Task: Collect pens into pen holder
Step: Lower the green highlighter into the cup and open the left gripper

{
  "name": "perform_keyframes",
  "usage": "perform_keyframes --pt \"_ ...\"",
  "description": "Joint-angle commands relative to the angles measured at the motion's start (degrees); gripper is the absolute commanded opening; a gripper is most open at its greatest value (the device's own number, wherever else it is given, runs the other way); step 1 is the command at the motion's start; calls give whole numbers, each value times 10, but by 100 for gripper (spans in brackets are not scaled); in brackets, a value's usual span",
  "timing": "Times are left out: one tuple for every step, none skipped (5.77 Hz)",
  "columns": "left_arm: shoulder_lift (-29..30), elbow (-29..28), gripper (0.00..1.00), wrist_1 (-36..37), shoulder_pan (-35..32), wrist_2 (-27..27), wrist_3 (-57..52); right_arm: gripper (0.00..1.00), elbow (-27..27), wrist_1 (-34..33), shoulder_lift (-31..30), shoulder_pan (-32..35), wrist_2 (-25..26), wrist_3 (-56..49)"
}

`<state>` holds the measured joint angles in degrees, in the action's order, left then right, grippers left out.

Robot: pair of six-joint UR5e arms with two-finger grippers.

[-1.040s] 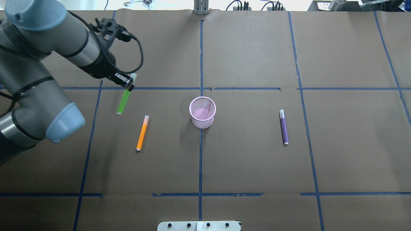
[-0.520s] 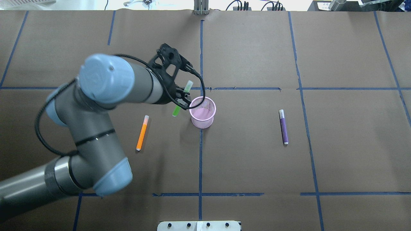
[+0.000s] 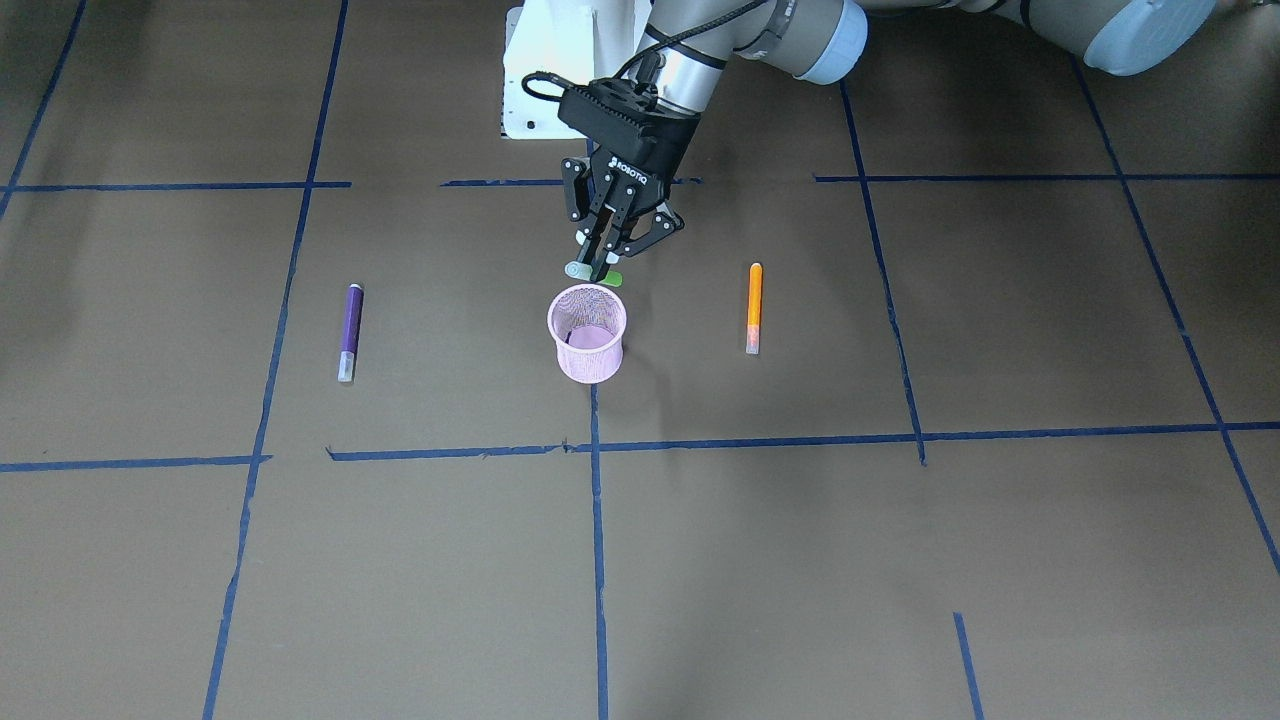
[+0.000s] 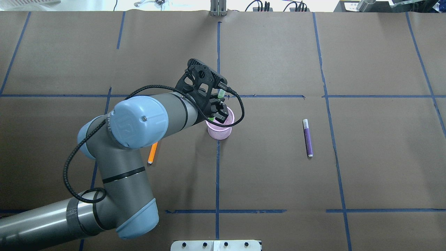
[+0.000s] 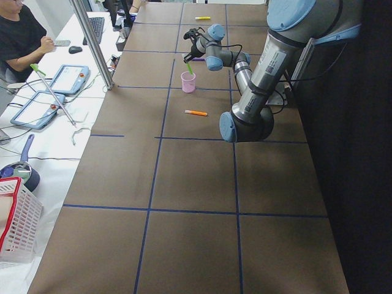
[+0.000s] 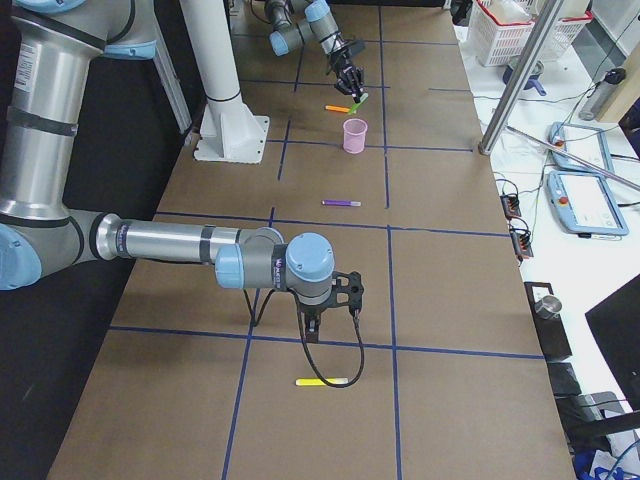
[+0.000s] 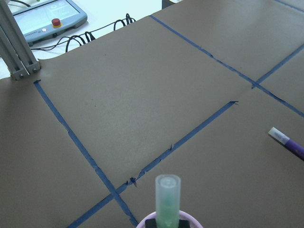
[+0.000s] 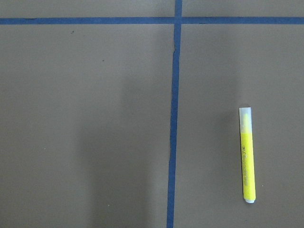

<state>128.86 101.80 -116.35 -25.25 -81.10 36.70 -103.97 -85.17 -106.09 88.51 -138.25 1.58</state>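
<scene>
A tabletop point(image 3: 900, 560) covered in matte brown paper is divided into large squares by blue tape lines point(image 3: 595, 560). Near its middle stands the pen holder point(image 3: 590, 358), a small pink wire-mesh cup. It is round and slightly tapered, with a rolled rim, and its open end faces up so pens can drop in from above. No pen shows inside it.

The left gripper point(image 3: 604, 256) hangs just over the cup's rim on the robot's side. Its black fingers are pinched narrow around a green pen point(image 3: 612, 278). The pen is held at a slant, with its pale translucent cap point(image 7: 167, 190) up and its green body down, probably so the lower end leads into the opening. Whether that end has passed the rim cannot be told. The step in hand looks like lowering or releasing this pen. The mesh cup looks light, so a knock on the rim could tip it.

An orange pen point(image 3: 755, 300) lies flat on the robot's left of the cup and a purple pen point(image 3: 349, 330) on its right, both well apart from it. The pens are slim, smooth, round sticks that could roll.

A yellow pen point(image 8: 247, 154) lies at the tabletop's right end, near the right gripper point(image 6: 308, 322). That gripper is wide open.
</scene>
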Motion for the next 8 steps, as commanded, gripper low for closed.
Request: perform_keyframes --pt "12 -73 14 -88 12 39 7 100 1 0 0 0 0 -1" --pt "11 -82 37 -90 16 39 6 100 1 0 0 0 0 0" --pt "7 -81 61 -87 16 40 2 100 1 -1 0 -3 -1 0" --pt "7 -80 60 -85 16 40 -20 100 1 1 0 -11 -8 -1" --pt "7 -73 61 -81 13 39 -60 100 3 32 0 -23 -13 1" --pt "7 -63 63 -55 6 38 -60 100 13 36 0 -40 -35 3" --pt "6 -48 64 -16 -30 7 -54 100 58 57 2 -60 -29 3" --pt "4 -49 74 29 -96 -105 4 97 112 95 11 -74 -16 3"
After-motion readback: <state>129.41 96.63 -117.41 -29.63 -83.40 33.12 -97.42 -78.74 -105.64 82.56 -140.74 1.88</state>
